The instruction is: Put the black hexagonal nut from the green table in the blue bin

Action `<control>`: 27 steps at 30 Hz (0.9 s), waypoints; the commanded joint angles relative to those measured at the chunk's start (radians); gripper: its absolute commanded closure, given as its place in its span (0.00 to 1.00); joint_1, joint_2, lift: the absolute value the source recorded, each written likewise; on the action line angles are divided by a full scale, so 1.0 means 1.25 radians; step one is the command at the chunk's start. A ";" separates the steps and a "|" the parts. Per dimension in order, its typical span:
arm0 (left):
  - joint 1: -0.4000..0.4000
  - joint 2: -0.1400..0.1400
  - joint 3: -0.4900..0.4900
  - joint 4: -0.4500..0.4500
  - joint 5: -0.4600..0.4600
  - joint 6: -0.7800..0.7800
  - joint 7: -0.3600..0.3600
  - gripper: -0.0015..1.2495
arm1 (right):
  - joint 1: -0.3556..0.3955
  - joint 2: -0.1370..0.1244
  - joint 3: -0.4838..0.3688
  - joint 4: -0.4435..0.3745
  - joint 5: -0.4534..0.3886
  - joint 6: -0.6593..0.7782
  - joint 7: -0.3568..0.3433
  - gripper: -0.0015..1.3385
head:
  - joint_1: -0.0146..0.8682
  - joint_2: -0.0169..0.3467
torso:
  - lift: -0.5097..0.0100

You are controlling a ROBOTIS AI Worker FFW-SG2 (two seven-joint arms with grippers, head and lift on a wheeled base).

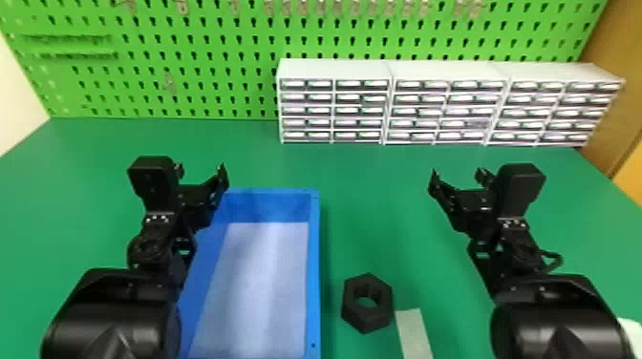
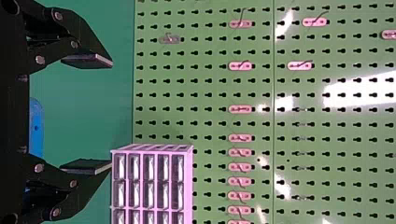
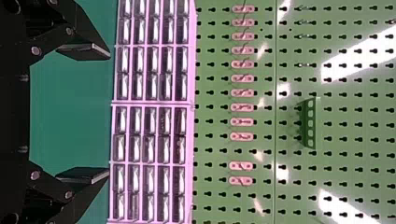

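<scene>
Blue rectangular bin [image 1: 315,267]: on green table [image 1: 372,191]
Black hexagonal nut [image 1: 367,319]: on table, right of bin
Black left gripper [image 1: 200,170]: jaws wide
Black right gripper [image 1: 457,174]: jaws wide

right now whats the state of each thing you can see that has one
left gripper: open
right gripper: open
black hexagonal nut: lying flat on the green table, outside the bin
blue bin: upright, open-topped
pale strip: lying flat beside the nut
drawer units: upright, drawers look shut
</scene>
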 commanded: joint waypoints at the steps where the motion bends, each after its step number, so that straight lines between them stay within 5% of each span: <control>1: 0.000 -0.001 0.000 0.000 0.000 0.000 0.000 0.39 | -0.001 -0.001 0.002 0.000 0.000 0.000 0.000 0.29 | 0.79 0.19 | 0.80; 27: 0.000 -0.001 0.002 0.000 0.004 0.000 0.000 0.39 | -0.001 -0.002 0.003 0.000 0.000 0.000 0.000 0.29 | 0.79 0.19 | 0.80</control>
